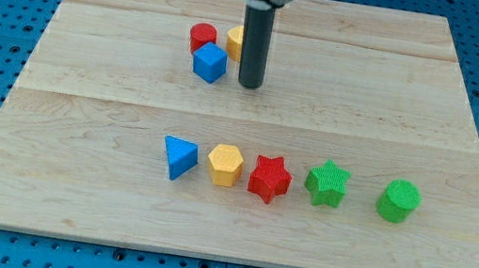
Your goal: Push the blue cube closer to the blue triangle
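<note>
The blue cube [209, 62] sits on the wooden board [81, 110] near the view's top centre. The blue triangle [178, 157] lies lower down, at the left end of a row of blocks. My tip [249, 85] is on the board just to the right of the blue cube, a small gap apart from it. The dark rod rises from the tip to the top edge of the view.
A red cylinder [202, 35] touches the blue cube's upper left. A yellow block [234, 40] is half hidden behind the rod. Right of the blue triangle stand a yellow hexagon [225, 164], a red star [269, 178], a green star [327, 183] and a green cylinder [398, 200].
</note>
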Controlling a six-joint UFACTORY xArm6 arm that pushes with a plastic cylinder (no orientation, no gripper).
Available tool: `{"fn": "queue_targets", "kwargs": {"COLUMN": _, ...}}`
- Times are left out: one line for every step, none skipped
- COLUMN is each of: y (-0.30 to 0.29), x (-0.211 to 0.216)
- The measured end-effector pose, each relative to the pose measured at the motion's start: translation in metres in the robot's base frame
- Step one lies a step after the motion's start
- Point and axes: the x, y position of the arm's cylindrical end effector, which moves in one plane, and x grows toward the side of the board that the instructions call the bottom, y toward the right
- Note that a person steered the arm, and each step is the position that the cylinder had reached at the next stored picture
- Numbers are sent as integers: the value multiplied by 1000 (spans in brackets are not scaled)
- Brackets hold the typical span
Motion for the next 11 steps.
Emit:
{"fn": "queue_targets", "kwargs": {"y": -38, "x": -27}}
{"fn": "queue_targets", "kwargs": {"y": -100, "x": -21}}
{"fn": "queue_targets", "kwargs": {"y": -132, "x": 13}}
{"fn": "queue_targets", "kwargs": {"y": -132, "x": -13}}
{"fn": "queue_targets", "kwargs": {"y": -96, "x": -23}}
{"fn": "queue_targets", "kwargs": {"y": -85, "x": 13}}
{"fn": "queue_targets", "kwargs": {"y": -90, "x": 37}}
{"fn": "queue_targets", "kwargs": {"y": -60, "x": 40}}
{"fn": "queue_targets", "kwargs": {"y": -64, "x": 62}}
{"fn": "queue_targets", "kwargs": {"y": -116, "x": 62}}
{"fn": "queue_targets", "kwargs": {"y": -134, "x": 68}}
